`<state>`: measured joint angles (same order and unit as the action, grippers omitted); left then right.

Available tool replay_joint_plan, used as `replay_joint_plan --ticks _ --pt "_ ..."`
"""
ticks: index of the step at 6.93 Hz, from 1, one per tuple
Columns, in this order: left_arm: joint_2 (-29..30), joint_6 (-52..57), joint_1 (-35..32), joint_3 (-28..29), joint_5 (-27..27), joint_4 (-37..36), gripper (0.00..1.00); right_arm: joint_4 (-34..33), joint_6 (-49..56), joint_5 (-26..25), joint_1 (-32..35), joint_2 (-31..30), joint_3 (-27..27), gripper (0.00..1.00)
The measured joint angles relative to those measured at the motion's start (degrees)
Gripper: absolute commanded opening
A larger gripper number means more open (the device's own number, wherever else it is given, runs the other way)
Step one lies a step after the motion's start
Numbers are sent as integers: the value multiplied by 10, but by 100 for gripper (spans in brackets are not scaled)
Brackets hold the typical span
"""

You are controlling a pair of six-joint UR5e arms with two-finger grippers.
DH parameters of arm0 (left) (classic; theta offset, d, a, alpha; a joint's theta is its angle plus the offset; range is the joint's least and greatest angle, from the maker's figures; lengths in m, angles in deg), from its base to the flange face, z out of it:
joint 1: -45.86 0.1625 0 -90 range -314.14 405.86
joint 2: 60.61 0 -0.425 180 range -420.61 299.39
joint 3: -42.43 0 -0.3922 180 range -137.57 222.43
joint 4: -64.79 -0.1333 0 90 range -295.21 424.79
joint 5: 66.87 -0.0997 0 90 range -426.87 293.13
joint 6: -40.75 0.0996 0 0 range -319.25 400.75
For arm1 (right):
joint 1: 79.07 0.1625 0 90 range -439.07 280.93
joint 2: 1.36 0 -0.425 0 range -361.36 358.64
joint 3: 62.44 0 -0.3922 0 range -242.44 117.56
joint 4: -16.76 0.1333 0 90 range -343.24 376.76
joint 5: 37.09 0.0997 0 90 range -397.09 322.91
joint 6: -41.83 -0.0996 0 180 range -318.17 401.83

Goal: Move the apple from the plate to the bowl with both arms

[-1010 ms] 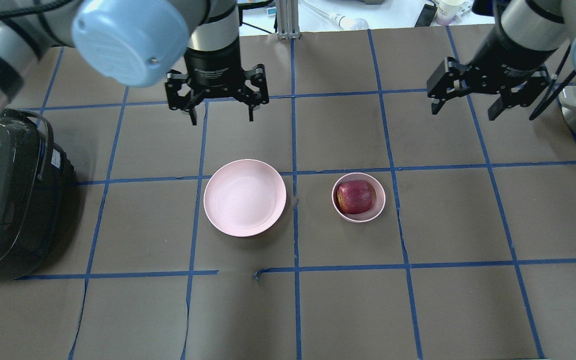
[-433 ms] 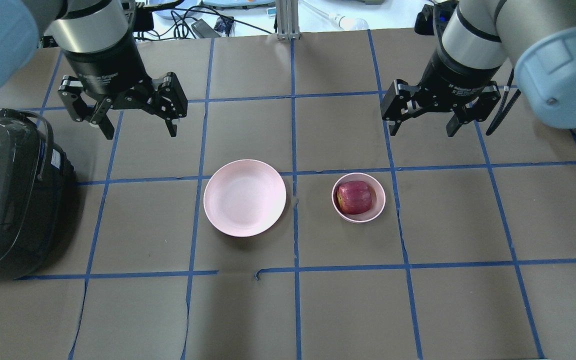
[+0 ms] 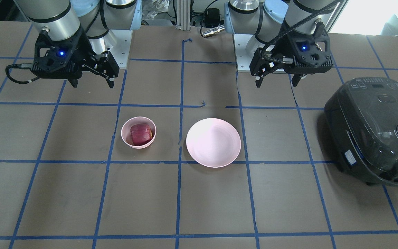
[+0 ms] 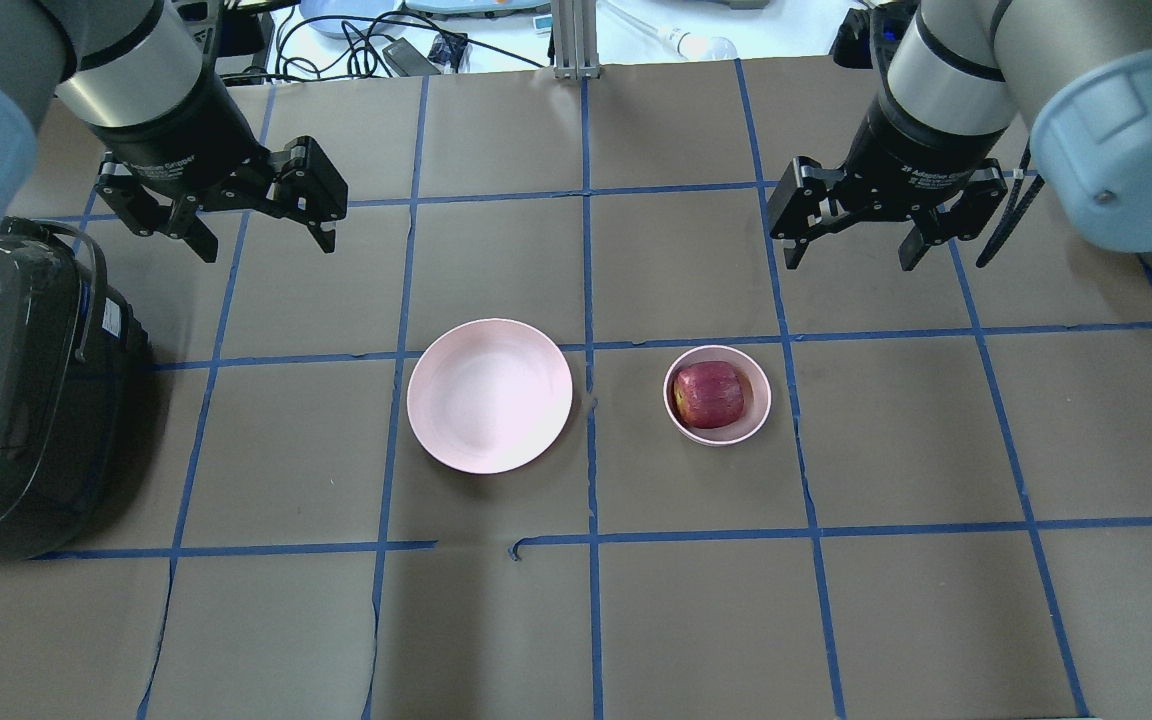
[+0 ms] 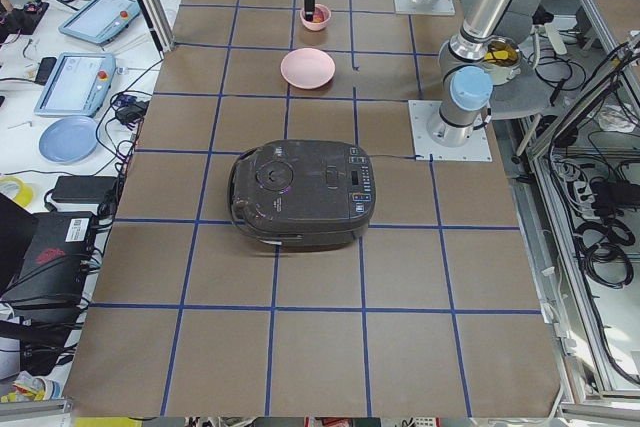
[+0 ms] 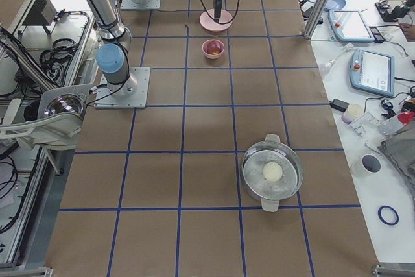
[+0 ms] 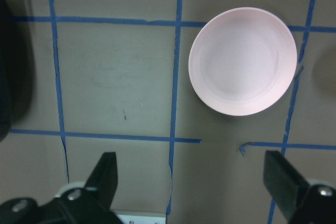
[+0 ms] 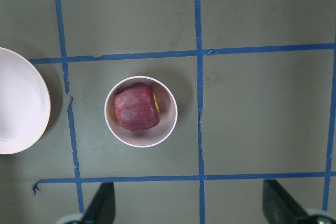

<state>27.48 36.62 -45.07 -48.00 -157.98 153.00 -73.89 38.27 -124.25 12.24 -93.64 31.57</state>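
Observation:
The dark red apple (image 4: 708,394) sits inside the small pink bowl (image 4: 758,402), right of the table's middle; it also shows in the right wrist view (image 8: 137,107) and the front view (image 3: 141,134). The wide pink plate (image 4: 489,395) lies empty to the bowl's left and shows in the left wrist view (image 7: 242,60). My left gripper (image 4: 262,241) is open and empty, raised above the far left of the table. My right gripper (image 4: 850,256) is open and empty, raised beyond the bowl to its right.
A black rice cooker (image 4: 11,390) stands at the table's left edge. A steel pot (image 6: 272,174) with a white ball in it stands at the right end. Blue tape lines grid the brown table cover.
My left gripper has swung left and away from above the plate toward the rice cooker. My right gripper has shifted left, closer to the bowl's column. Apple, bowl and plate have not moved.

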Motion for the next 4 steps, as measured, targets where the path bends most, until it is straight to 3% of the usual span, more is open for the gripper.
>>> replay_joint_plan --ticks 4 --pt "-1 8 4 -13 -4 -56 100 18 -6 -1 -5 -2 -6 100"
